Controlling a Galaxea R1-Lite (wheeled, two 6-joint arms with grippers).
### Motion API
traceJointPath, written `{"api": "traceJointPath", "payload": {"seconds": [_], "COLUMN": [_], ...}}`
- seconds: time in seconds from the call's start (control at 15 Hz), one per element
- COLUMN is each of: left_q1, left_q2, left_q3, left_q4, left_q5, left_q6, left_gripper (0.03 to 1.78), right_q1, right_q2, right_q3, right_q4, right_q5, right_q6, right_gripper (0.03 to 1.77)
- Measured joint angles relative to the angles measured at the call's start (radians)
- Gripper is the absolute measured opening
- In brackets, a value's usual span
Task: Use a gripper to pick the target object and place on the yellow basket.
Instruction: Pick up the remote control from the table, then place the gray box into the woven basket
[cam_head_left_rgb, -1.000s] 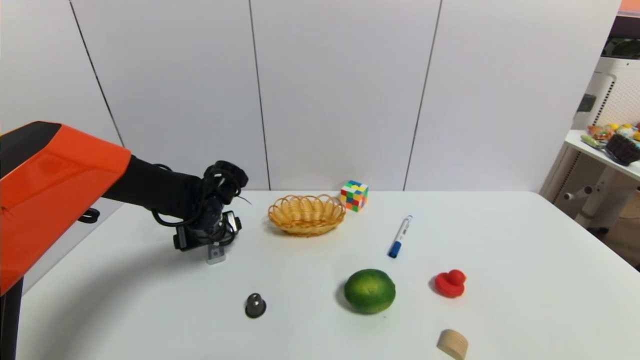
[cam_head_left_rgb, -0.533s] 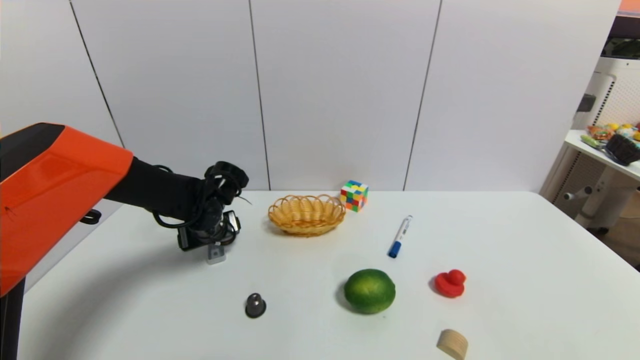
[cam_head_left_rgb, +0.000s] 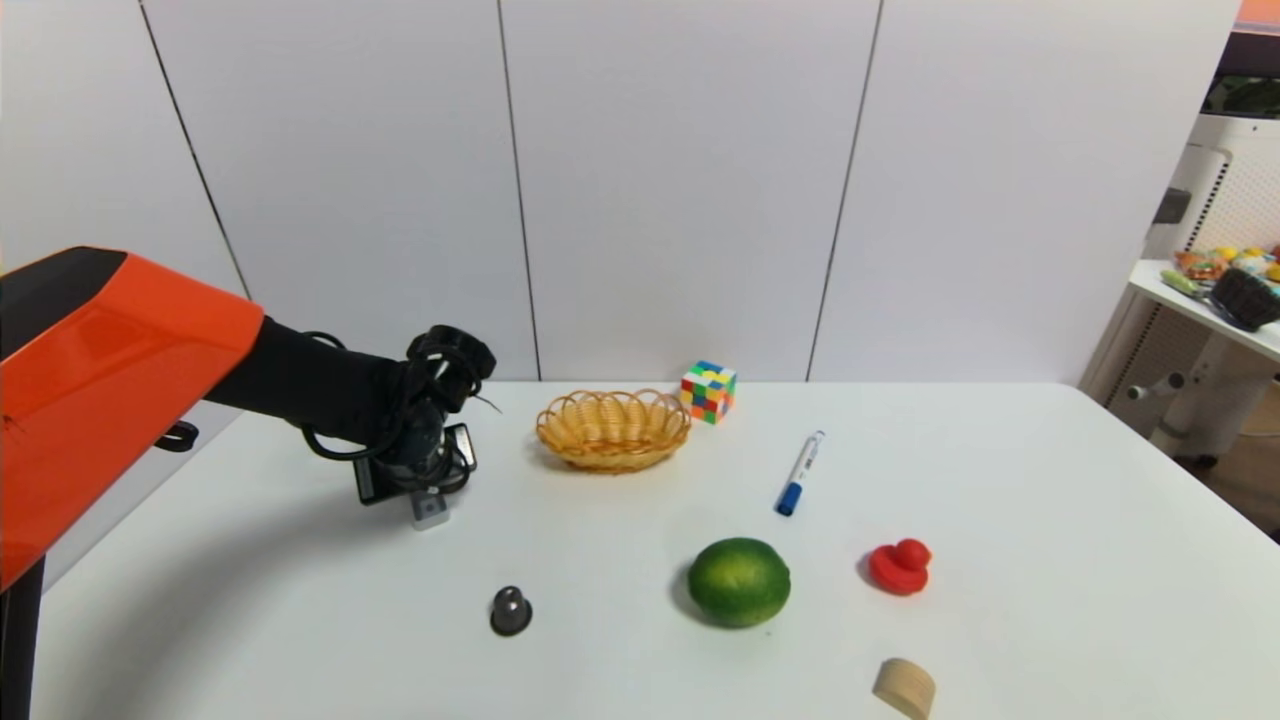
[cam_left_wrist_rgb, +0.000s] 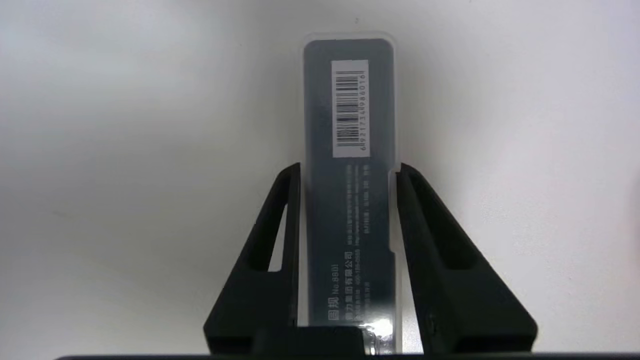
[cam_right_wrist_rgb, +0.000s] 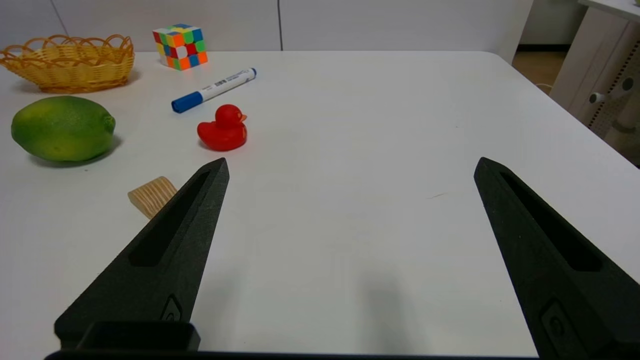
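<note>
**Left gripper clamps the grey bar**

The left gripper (cam_left_wrist_rgb: 348, 172) is down at the counter (cam_head_left_rgb: 1000, 500) on its left side, angled steeply downward, its two black fingers (cam_left_wrist_rgb: 280, 225) pressed against the long edges of the bar (cam_left_wrist_rgb: 348, 125). The bar is a slim grey case with a white barcode label near its far end and pale print lower down. It lies flat on the counter, running straight out from between the fingers, so it is pinched about halfway along. In the head view only the near end of the bar (cam_head_left_rgb: 430, 510) peeks out beneath the gripper (cam_head_left_rgb: 425, 495) and its looping cables.

The basket (cam_head_left_rgb: 613, 430) sits to the right of the gripper, near the wall, well apart from the bar. Just beside it, farther right, is a cube (cam_head_left_rgb: 709, 391). A blue-capped marker (cam_head_left_rgb: 800, 472) lies further right and closer in. Nearer the front edge are a small dark knob (cam_head_left_rgb: 511, 610), a green fruit (cam_head_left_rgb: 739, 581), a red duck (cam_head_left_rgb: 900, 567) and a wooden piece (cam_head_left_rgb: 905, 687).

The right gripper (cam_right_wrist_rgb: 350, 170) is held above the right front of the counter, pointing level across it, its fingers spread wide with nothing between them but bare surface.
</note>
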Motion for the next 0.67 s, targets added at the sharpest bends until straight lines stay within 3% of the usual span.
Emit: {"api": "traceJointPath", "payload": {"seconds": [0.4,0.67], "left_q1": [-0.006,-0.006], "left_q2": [-0.051,-0.154], "left_q3": [0.001,-0.084], "left_q4": [0.013,0.008], "left_q5": [-0.039,-0.064], "left_q6": [0.061,0.366], "left_gripper": [0.63,0.63], "right_q1": [0.0,0.0], "right_q2": [0.0,0.0], "right_q3": [0.0,0.0], "right_q4": [0.0,0.0], "right_q5": [0.0,0.0], "right_q6": [0.0,0.0], "right_gripper": [1.69,1.69]}}
